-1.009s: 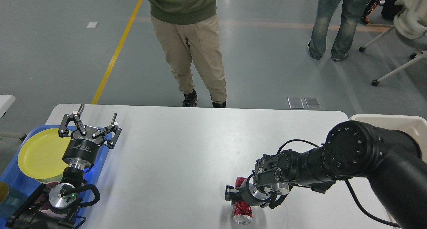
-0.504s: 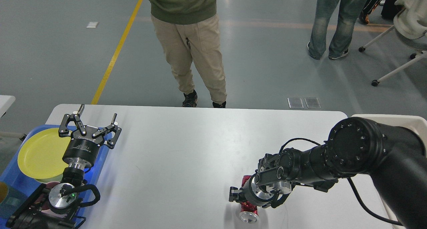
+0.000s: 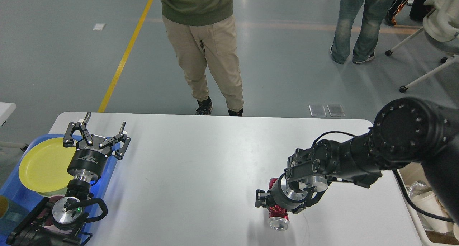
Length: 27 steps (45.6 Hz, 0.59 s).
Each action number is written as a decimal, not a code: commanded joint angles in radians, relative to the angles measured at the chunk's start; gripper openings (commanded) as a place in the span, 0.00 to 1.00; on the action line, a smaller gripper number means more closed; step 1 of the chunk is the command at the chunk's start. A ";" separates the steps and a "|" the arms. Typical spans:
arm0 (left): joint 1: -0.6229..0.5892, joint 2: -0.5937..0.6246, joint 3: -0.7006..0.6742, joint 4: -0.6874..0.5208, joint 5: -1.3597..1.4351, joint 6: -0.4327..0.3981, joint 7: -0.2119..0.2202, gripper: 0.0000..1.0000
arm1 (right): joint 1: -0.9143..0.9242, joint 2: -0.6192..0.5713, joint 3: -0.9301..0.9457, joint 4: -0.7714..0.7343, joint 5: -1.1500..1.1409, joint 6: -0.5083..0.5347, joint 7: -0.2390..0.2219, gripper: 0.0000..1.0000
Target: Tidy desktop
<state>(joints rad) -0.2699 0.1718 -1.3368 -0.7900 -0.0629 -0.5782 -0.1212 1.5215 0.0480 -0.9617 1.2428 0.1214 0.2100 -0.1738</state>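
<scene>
The white desktop [image 3: 200, 167] fills the lower half of the head view. My right gripper [image 3: 273, 205] is shut on a crushed red can [image 3: 277, 213] near the front right of the desktop. The can tilts, its silver end facing me, and it seems slightly off the surface with a shadow beneath. At the left edge of the desktop my left gripper [image 3: 104, 126] stands open and empty, fingers pointing away from me, beside a yellow plate [image 3: 43, 165].
The plate lies in a blue tray [image 3: 14, 192] at the far left. A beige bin [image 3: 412, 217] with trash in it stands off the right edge. A person [image 3: 204, 52] stands at the table's far side; an office chair [image 3: 430, 41] is at the back right.
My right arm has risen and swung right, carrying the red can with it and uncovering the bin's inside. The left arm has not moved.
</scene>
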 commanded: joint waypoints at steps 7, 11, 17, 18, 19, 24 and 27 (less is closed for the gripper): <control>0.000 0.000 0.001 0.000 0.000 0.000 0.000 0.96 | 0.299 -0.117 -0.051 0.243 0.000 0.107 0.004 0.00; 0.001 0.000 0.001 0.000 0.000 0.000 0.000 0.96 | 0.390 -0.171 -0.065 0.296 0.000 0.166 0.013 0.00; 0.000 0.000 0.001 0.000 0.000 0.001 0.000 0.96 | 0.538 -0.203 -0.118 0.378 0.001 0.192 0.027 0.00; 0.000 0.000 0.001 0.000 0.000 0.001 0.000 0.96 | 0.561 -0.206 -0.127 0.389 0.003 0.192 0.031 0.00; 0.000 0.000 0.001 0.000 0.000 0.001 0.000 0.96 | 0.583 -0.206 -0.137 0.398 0.004 0.193 0.037 0.00; 0.000 0.000 0.001 0.000 0.000 0.001 0.000 0.96 | 0.698 -0.214 -0.204 0.438 0.030 0.221 0.112 0.00; 0.001 0.000 0.001 0.000 0.000 0.001 0.000 0.96 | 0.739 -0.209 -0.242 0.440 0.035 0.241 0.151 0.00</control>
<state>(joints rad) -0.2696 0.1718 -1.3360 -0.7900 -0.0629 -0.5771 -0.1212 2.1767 -0.1627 -1.1398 1.6673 0.1436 0.4187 -0.0886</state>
